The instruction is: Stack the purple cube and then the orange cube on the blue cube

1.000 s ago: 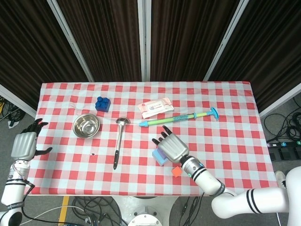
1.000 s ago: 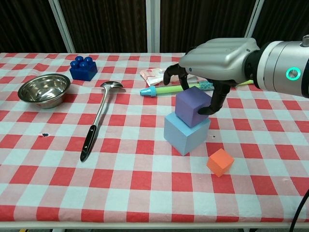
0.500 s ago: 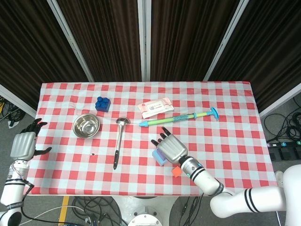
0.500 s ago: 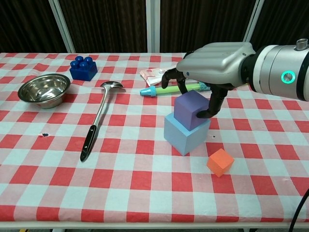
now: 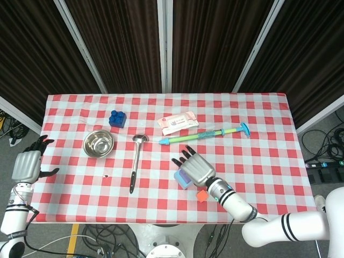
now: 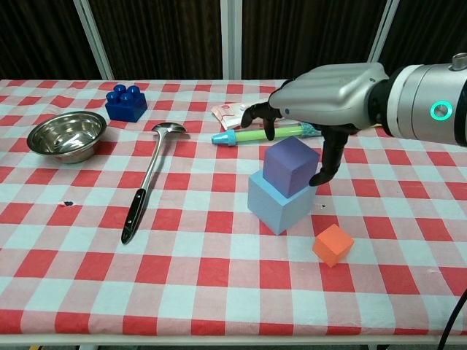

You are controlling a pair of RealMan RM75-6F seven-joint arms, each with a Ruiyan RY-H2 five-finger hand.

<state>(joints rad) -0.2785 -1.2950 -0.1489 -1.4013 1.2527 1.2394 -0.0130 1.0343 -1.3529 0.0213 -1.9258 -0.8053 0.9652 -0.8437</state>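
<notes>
near the front edge of the red-and-white checked table, the purple foam cube sits on the light blue foam cube, both turned corner-forward. the right hand arches above them, fingers spread, holding nothing. the small orange cube lies just beside the stack, with open cloth to its left. the left hand hangs off the table's left edge, fingers apart.
</notes>
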